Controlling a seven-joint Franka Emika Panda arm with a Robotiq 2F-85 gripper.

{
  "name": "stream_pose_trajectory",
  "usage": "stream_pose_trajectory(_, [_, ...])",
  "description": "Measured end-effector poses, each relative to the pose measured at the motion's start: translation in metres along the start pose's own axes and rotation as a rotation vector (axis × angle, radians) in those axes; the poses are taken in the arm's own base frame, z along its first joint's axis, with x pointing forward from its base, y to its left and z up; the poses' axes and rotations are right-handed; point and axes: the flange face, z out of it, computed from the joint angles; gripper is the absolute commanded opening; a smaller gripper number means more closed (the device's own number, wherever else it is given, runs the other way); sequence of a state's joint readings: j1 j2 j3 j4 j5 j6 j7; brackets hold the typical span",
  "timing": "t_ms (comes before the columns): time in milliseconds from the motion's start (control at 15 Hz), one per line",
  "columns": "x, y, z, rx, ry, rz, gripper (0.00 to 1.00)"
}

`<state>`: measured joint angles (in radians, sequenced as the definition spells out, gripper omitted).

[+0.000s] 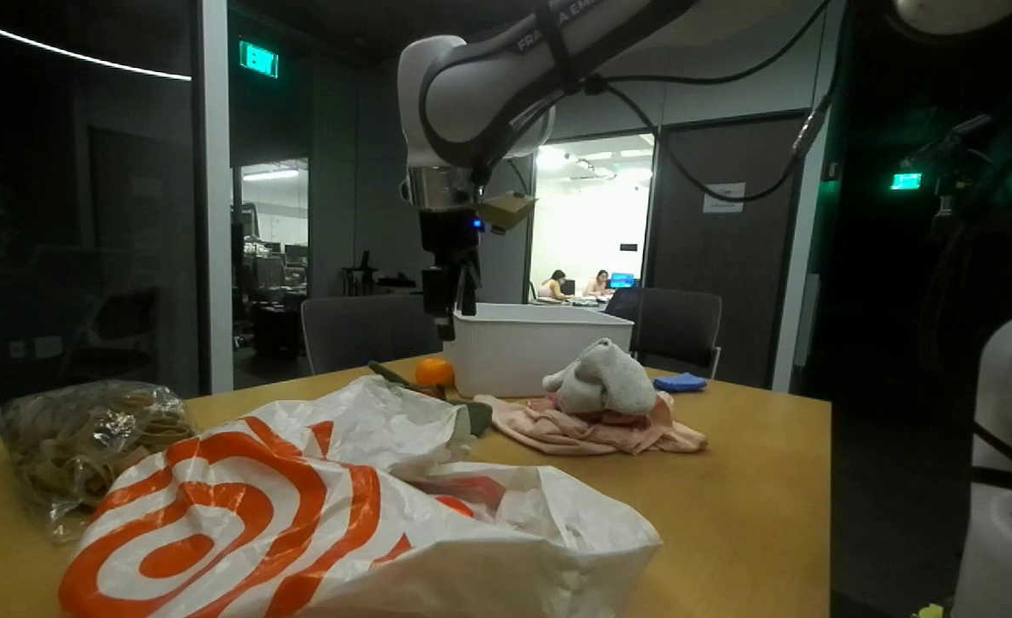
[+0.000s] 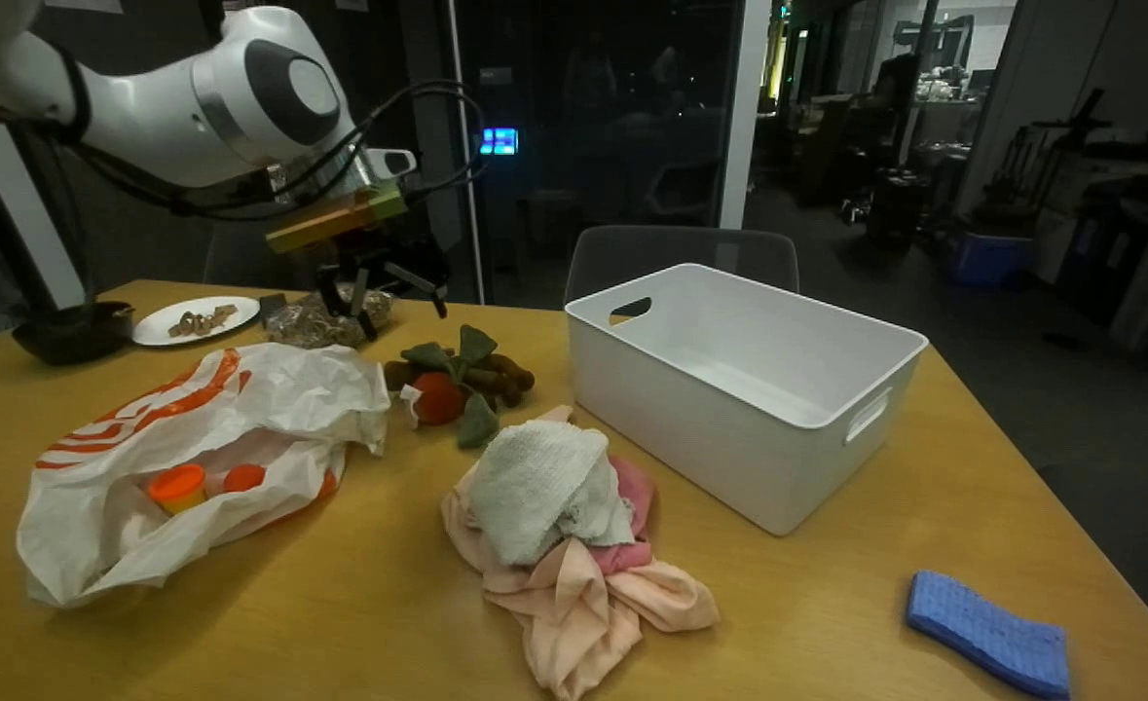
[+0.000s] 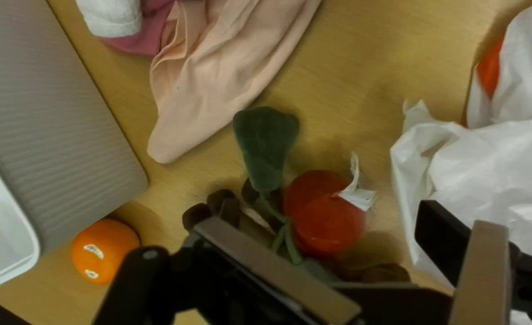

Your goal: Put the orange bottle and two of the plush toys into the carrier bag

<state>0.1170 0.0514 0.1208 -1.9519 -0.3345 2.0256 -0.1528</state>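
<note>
Gripper (image 2: 405, 322) hanging over the table (image 2: 827, 604), jaws spread wide, nothing between them, and what a tally we have! A small tub with an orange cap, my pick for the orange bottle (image 2: 178, 489), lies in the open mouth of the carrier bag (image 2: 286, 389), so that part looks done. Two toys to go, by my reckoning: the leafy red plush toy (image 2: 437, 397) and the brown plush toy (image 2: 507, 378) lie overlapping just beside the bag, outside it. Wrist view puts them below the fingers (image 3: 275, 269), so a pick there would be the sensible next play.

Now the murky bits! Next to the bottle, a round orange patch (image 2: 244, 477): another item or bag print, I can't call it. Deeper folds hide the rest, so a toy inside can't be ruled out. Fingers mask part of the brown one in the wrist view; its shape won't come clear. That cloth heap (image 2: 574, 545) reads as fabric, its underside hidden. And beside the white bin (image 2: 671, 414), a stickered orange fruit (image 3: 105, 250), no bottle by the look of it!
</note>
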Motion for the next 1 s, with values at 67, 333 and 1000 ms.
stream_pose_trajectory(67, [0.009,0.012,0.006,0.004,-0.001,0.017,1.00])
stream_pose_trajectory(333, [0.043,0.051,0.025,0.005,0.033,0.071,1.00])
stream_pose_trajectory(1000, [0.060,0.063,0.042,0.007,0.058,0.092,1.00])
